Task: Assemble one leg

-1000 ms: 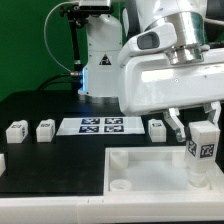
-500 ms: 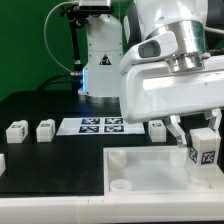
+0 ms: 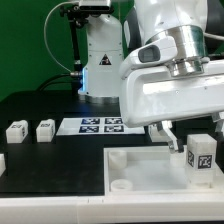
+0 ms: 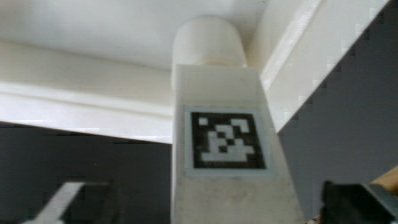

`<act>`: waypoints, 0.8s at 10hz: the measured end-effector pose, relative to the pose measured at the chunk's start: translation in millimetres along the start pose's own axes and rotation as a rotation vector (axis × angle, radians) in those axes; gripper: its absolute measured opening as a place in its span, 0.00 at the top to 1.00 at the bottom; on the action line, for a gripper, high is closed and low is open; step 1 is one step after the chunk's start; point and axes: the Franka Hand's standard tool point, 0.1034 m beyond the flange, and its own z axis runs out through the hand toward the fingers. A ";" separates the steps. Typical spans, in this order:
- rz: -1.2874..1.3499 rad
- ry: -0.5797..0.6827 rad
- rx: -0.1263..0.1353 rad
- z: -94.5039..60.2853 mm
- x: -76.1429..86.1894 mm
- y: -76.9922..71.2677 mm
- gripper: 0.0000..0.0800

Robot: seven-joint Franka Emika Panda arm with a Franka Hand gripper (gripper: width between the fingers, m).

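At 3 o'clock, exterior view — leg [image 3: 203, 155] upright on the white panel [image 3: 135, 165].
Gripper [image 3: 195, 142] jaws spread, not clamping; if barely seated, a finger nudge could tip it.

place: robotics lab | cues: marker board [image 3: 100, 125], black table [image 3: 50, 160], green backdrop [image 3: 25, 50]

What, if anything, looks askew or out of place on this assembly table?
The leg at the end effector, on the exterior view's right, stands straight over the white tray-like piece. The loose legs and the marker board look orderly.
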 end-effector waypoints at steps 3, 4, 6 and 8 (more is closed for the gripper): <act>0.000 0.000 0.000 0.0 0.0 0.0 0.19; 0.000 0.000 0.000 0.0 0.0 0.0 0.19; 0.000 0.000 0.000 0.0 0.0 0.0 0.19; 0.019 -0.049 0.011 -3.5 3.1 -2.2 0.19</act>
